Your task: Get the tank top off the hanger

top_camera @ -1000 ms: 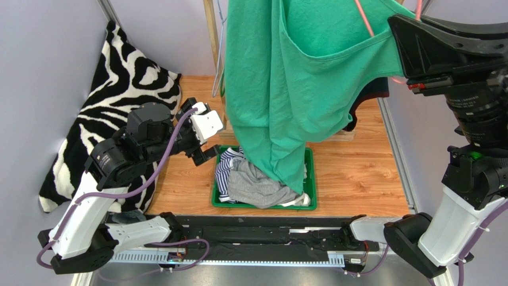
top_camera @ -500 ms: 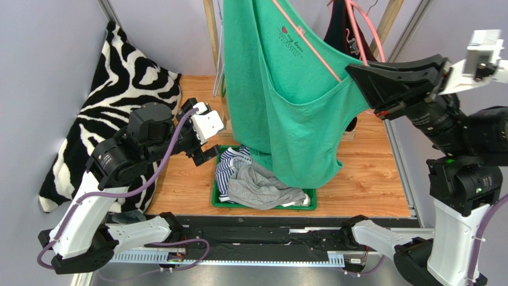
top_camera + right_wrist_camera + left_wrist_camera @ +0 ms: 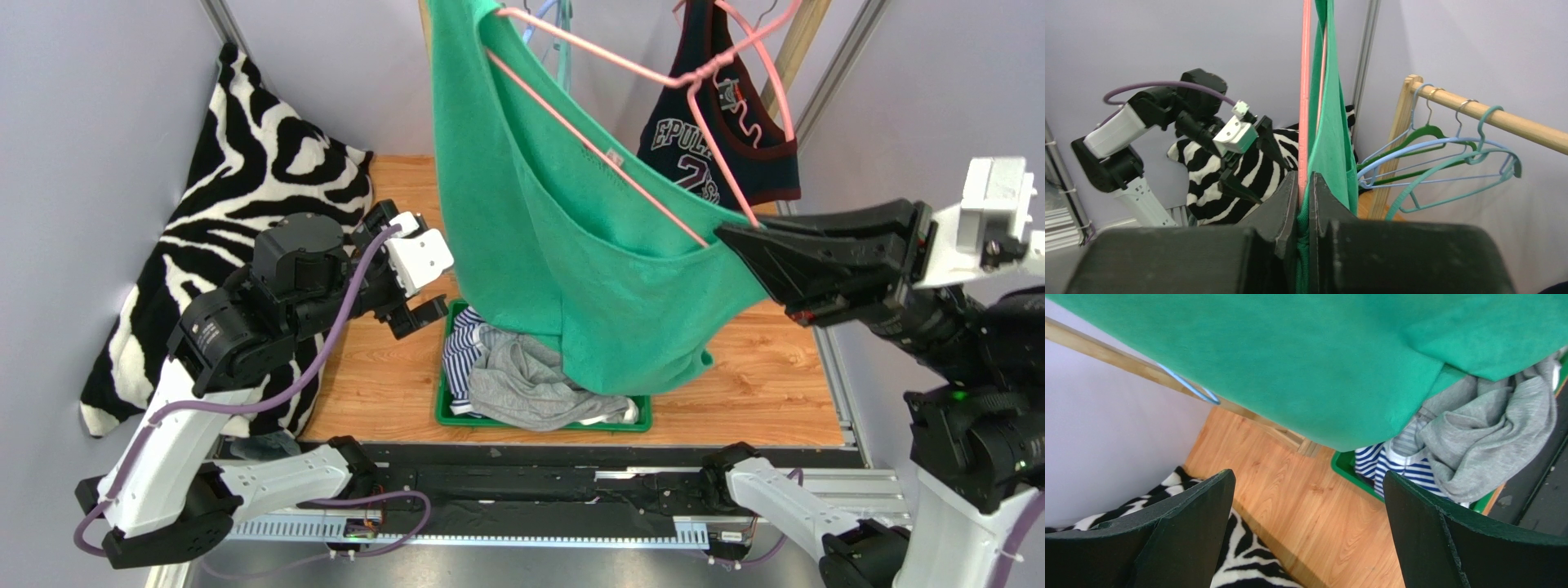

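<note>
The left pincer (image 3: 1306, 478) hangs over the left-middle part of the wooden table (image 3: 773, 368) with its jaws spread wide and nothing between them, pointing toward the green cloth. To the right of it and nearer the front edge, a green tray (image 3: 439, 398) sits on the table, holding a crumpled grey garment (image 3: 528, 386) and a blue-and-white striped one (image 3: 464, 349). The green tank top (image 3: 577, 245) is in the air above this tray, on a pink hanger (image 3: 601, 150). It is stretched slantwise from the top of the overhead view down to the right, and its lower fold droops over the tray; whether it touches the clothes there cannot be told. The right pincer (image 3: 1304, 177) is clamped narrow on the tank top's edge at the right, raised well above the table. The wrist view shows the green fabric pinched between its fingers and the pink hanger wire running down into the same gap. To the left, a zebra-print cloth (image 3: 245, 184) leans against the wall. Farther back, a dark jersey top (image 3: 718, 141) hangs on another pink hanger, and a wooden rail (image 3: 1475, 113) carries several bare hangers (image 3: 1428, 131).
</note>
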Tool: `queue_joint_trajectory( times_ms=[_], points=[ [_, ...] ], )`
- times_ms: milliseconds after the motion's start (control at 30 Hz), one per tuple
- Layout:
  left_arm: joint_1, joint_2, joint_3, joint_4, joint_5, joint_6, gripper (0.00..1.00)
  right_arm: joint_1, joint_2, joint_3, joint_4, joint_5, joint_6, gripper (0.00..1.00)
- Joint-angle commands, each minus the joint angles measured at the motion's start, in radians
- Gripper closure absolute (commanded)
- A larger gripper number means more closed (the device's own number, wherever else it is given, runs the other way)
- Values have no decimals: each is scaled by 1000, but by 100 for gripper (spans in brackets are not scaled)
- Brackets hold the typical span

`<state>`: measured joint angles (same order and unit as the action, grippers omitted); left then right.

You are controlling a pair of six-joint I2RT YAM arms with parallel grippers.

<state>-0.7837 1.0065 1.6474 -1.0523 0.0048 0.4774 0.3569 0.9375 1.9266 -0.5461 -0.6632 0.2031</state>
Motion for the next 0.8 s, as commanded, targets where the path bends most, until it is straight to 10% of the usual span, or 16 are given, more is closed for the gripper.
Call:
queue_joint_trajectory(
  times_ms=[0, 400, 767],
  points=[
    [4, -14, 100, 23, -39, 76, 1, 1, -37, -62, -17, -94, -47, 100],
    [4, -43, 423, -143, 158, 142, 1, 2, -39, -342, -172, -309, -146, 100],
    [9, 75, 408, -294, 443, 181, 1, 138, -11, -431, -195, -362, -330, 100]
  ],
)
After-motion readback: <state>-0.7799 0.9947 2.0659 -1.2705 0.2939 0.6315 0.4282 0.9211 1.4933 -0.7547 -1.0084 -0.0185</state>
